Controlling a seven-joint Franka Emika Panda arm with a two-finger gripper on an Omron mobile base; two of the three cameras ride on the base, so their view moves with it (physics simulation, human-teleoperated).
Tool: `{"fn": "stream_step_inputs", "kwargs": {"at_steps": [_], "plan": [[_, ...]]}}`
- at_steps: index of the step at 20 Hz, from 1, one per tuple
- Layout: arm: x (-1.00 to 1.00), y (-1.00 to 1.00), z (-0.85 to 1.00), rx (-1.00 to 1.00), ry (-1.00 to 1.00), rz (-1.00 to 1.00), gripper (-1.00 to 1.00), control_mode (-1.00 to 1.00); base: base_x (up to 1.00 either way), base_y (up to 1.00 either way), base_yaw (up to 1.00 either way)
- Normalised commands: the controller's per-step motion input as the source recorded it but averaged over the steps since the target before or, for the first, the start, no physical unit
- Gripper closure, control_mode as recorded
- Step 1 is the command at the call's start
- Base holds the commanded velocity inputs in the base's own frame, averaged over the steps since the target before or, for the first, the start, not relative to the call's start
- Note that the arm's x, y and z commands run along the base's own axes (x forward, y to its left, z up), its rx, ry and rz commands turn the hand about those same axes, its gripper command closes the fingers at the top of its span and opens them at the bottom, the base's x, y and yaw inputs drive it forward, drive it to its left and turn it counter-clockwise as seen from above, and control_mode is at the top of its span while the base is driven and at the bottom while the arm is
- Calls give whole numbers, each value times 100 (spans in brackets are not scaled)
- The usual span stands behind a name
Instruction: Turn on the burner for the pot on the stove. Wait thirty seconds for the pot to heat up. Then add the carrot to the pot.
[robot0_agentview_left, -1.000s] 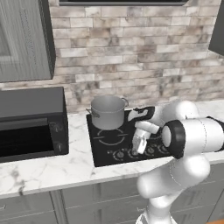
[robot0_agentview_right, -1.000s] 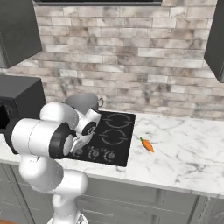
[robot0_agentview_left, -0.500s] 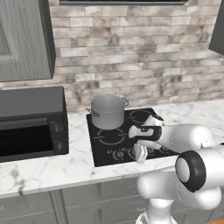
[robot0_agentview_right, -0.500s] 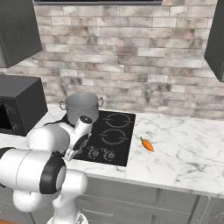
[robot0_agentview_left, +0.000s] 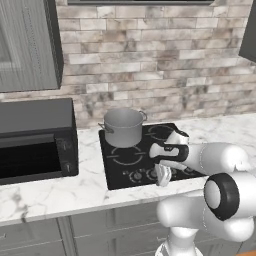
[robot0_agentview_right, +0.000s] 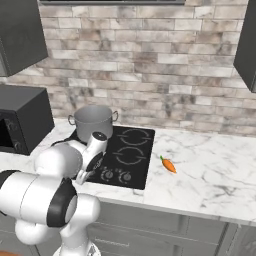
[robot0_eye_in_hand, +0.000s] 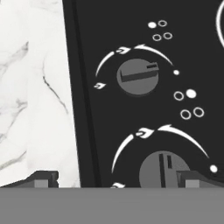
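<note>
Stove (robot0_agentview_left: 145, 155) knobs (robot0_eye_in_hand: 137, 77), gripper (robot0_eye_in_hand: 113, 178) open above, pointing down

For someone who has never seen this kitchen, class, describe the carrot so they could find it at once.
Start at the stove, the black glass cooktop set in the marble counter. On the marble just beside it, on the side away from the pot, lies the carrot: small, tapered, and orange.

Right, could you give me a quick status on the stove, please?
Gripper open over the stove's front knobs. Pot on rear burner; carrot on the counter. Nothing in the way.
</note>
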Motion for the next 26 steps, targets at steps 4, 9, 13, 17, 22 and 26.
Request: {"fn": "stream_step_inputs", "kwargs": {"at_steps": [4, 9, 13, 17, 22, 26], "plan": [[0, -4, 100, 0, 0, 0, -100, -100, 0, 0, 0], [9, 0, 100, 0, 0, 0, -100, -100, 0, 0, 0], [17, 0, 100, 0, 0, 0, -100, -100, 0, 0, 0], [19, 0, 100, 0, 0, 0, -100, -100, 0, 0, 0], [8, 0, 100, 0, 0, -1, -100, -100, 0, 0, 0], [0, -7, 100, 0, 0, -3, -100, -100, 0, 0, 0]]}}
